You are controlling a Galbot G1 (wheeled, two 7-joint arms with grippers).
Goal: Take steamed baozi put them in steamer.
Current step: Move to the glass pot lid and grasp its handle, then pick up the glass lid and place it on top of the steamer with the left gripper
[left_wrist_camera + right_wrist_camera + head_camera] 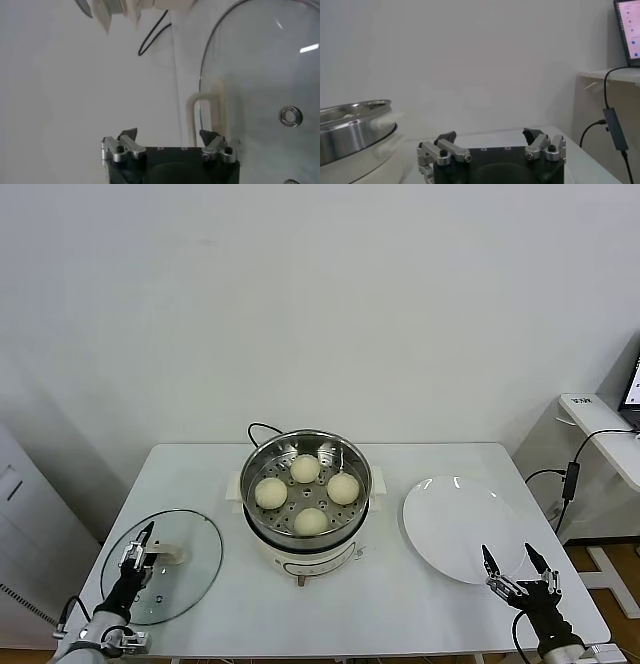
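A plain white wall (320, 304) rises behind the white bench (200, 474). At three o'clock stands a white side desk (600, 434) carrying a laptop (633, 389), black cables (570, 484) hanging.

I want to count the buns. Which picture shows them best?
The head view: it looks down into the steamer, where all four buns sit on the tray. The right wrist view shows only the steamer's side; the left wrist view shows just an edge of its base.

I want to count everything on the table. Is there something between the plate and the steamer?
No. In the head view, only bare white table lies between the plate and the steamer. They stand apart.
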